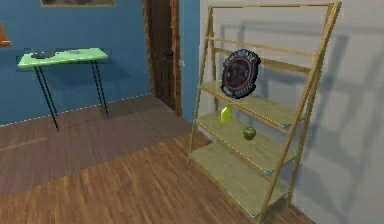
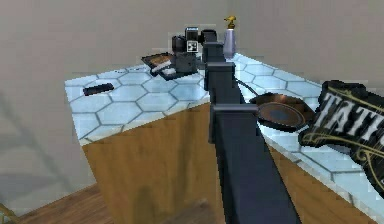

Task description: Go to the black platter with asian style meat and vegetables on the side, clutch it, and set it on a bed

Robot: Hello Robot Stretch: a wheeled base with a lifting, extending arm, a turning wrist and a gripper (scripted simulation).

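Note:
On a counter topped with pale hexagon tiles (image 2: pixel 140 100) lies a small dark flat dish with brownish-orange bits on it (image 2: pixel 155 62), near the far edge; it may be the black platter. My arm (image 2: pixel 235 130) reaches out over the counter. The gripper (image 2: pixel 178 60) stands at its far end, right next to that dish. Since the dish lies on the counter at the fingers, I cannot tell whether the gripper holds anything, or whether it touches the dish.
The counter also carries a flat dark thing (image 2: pixel 97 89), a pale spray bottle with a yellow nozzle (image 2: pixel 232 36), a round brown dish (image 2: pixel 281 110) and a black lettered object (image 2: pixel 350 120). Ahead stand a leaning wooden shelf (image 1: pixel 255 110) bearing a round dark disc (image 1: pixel 240 70), a green table (image 1: pixel 62 58) and a dark door (image 1: pixel 162 50).

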